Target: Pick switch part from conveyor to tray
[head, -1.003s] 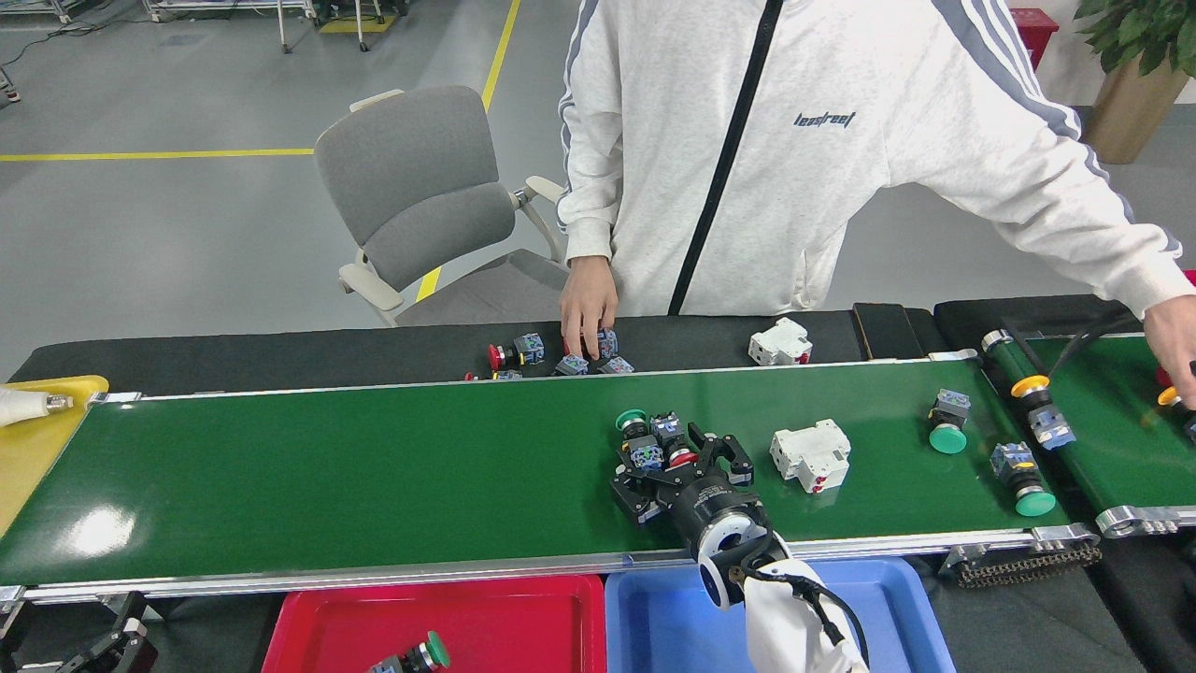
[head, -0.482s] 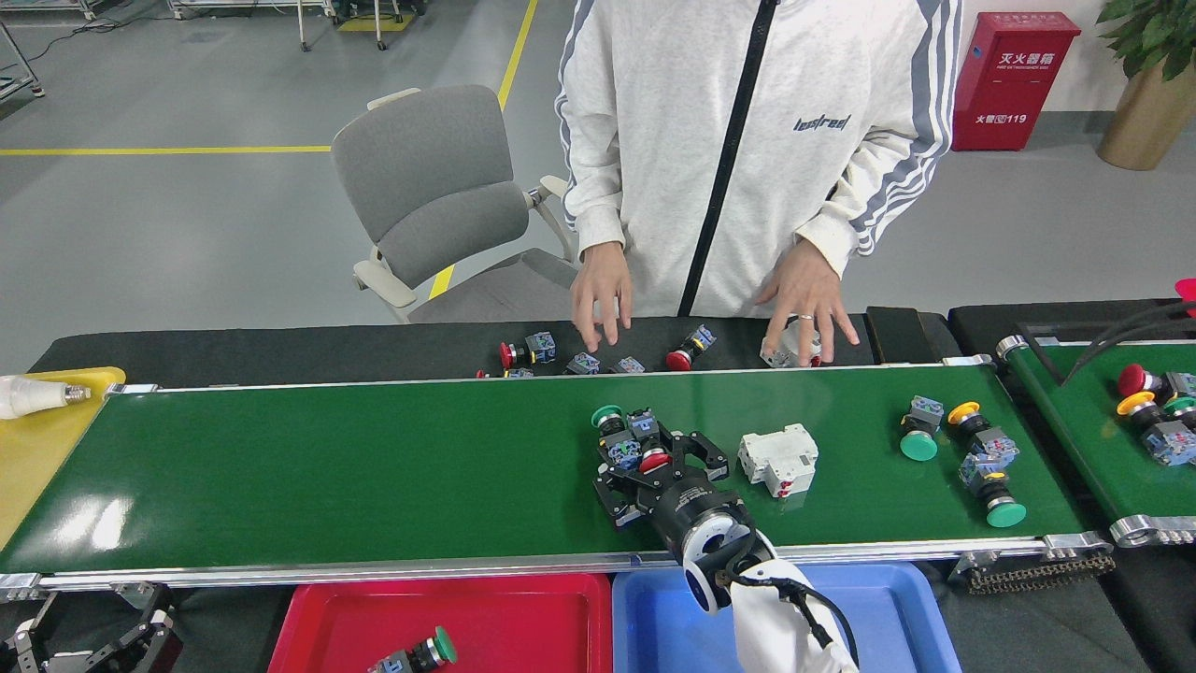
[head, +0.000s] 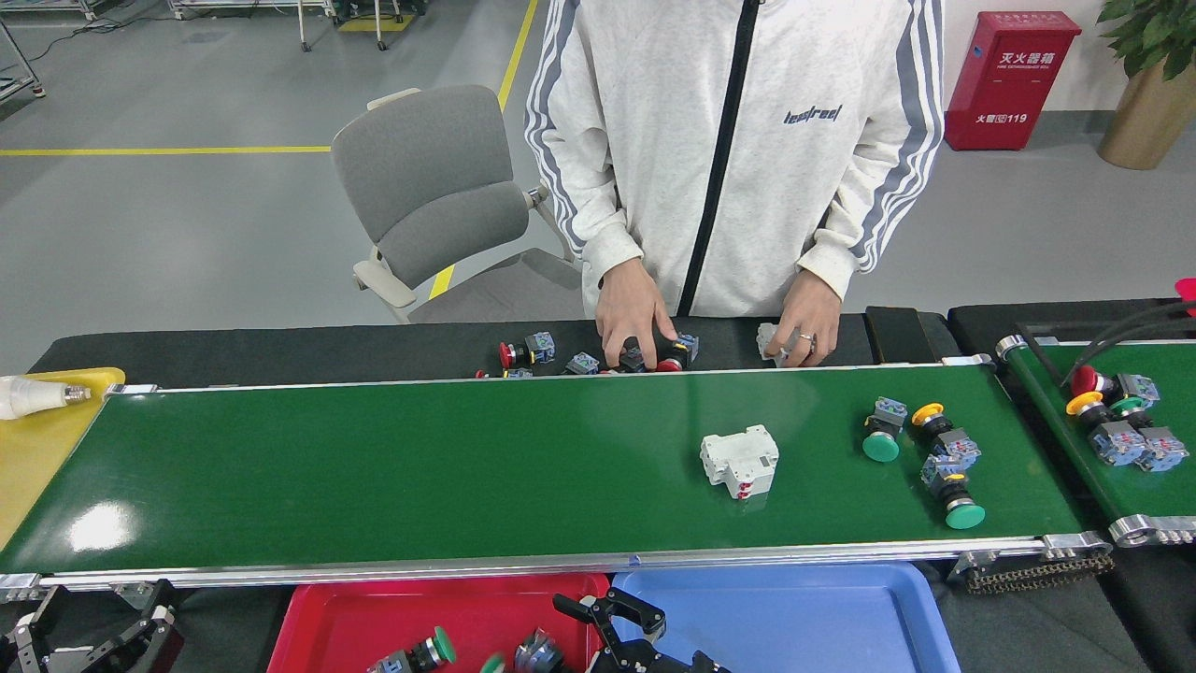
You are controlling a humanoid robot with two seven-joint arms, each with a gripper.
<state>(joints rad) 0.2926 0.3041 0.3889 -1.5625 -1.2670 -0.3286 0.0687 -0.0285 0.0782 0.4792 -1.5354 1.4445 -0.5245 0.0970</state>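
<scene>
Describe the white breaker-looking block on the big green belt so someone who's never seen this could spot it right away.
Start at the long dark green conveyor belt with silver side rails that crosses the picture. Right of its middle, alone on the belt, lies a white boxy plastic switch block. The parts further right are small round push-buttons with green caps or yellow caps; this one is bigger, squared and all white.

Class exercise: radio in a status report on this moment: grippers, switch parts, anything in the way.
Right gripper open over red tray. Left gripper idle, open and empty. Three pushbutton switches and white breaker on conveyor. Person's hands behind belt, not blocking.
</scene>
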